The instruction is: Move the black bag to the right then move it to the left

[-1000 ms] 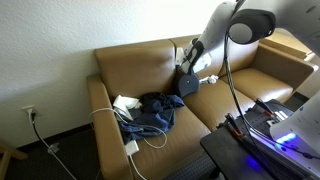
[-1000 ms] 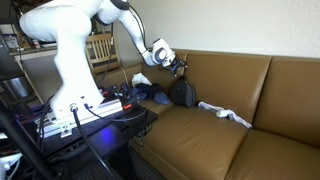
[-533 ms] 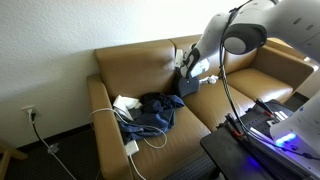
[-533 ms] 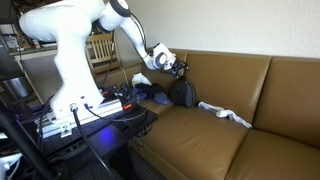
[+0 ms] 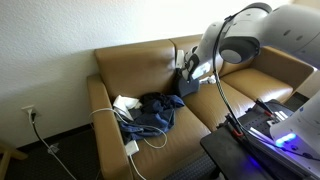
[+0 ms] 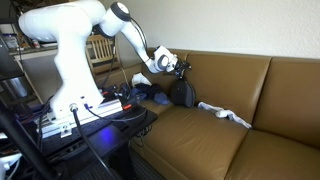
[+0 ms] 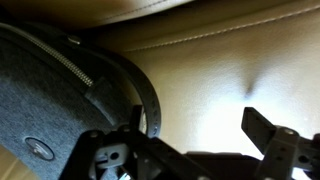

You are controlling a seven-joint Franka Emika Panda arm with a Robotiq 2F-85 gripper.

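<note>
The black bag (image 7: 60,110) leans on the sofa (image 7: 220,60) at 9 o'clock from the gripper (image 7: 198,128), whose jaws are spread wide and empty, so slide that way, then squeeze gently.

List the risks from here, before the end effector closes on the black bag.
1. In the wrist view the black bag lies off to one side of the open end effector. Closing may catch only its zippered edge and slip.
2. The bag sits right at the sofa backrest, so a finger could dig into the cushion.
3. A white item lies beside the bag on the seat. Sliding the bag that way could drag it.
</note>
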